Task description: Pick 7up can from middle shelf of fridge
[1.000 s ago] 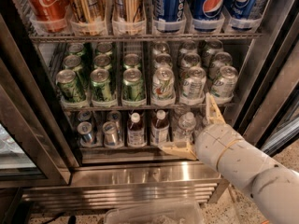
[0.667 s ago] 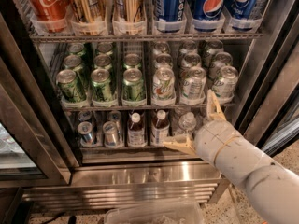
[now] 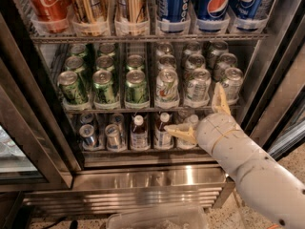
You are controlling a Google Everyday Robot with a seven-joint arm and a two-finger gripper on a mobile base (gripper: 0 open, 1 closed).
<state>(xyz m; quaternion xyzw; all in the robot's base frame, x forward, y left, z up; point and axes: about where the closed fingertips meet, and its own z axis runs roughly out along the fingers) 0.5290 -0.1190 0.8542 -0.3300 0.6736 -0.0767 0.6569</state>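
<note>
The fridge [image 3: 143, 175] stands open in the camera view. Its middle shelf [image 3: 114, 110] holds dark green cans [image 3: 104, 86] on the left and silver-white 7up cans on the right. The front 7up cans stand at the shelf edge: left [image 3: 167, 85], middle [image 3: 198, 85], right [image 3: 232, 82]. My gripper [image 3: 200, 116] is open and empty, just in front of and below the right part of this shelf. Its upper finger [image 3: 220, 99] points up, overlapping the lower left side of the right front 7up can. Its lower finger [image 3: 181, 132] points left over the lower rack.
The top rack holds tall cola cans [image 3: 45, 1], gold cans [image 3: 88, 4] and blue Pepsi cans [image 3: 214, 1]. The lower rack holds small bottles [image 3: 138, 132] and cans [image 3: 88, 135]. Dark door frames stand at left [image 3: 28, 128] and right [image 3: 276, 80]. A clear bin [image 3: 152, 219] sits below.
My gripper has moved level from in front of the lower rack toward the middle shelf's front edge. The fingers stay spread. The cans have not moved.
</note>
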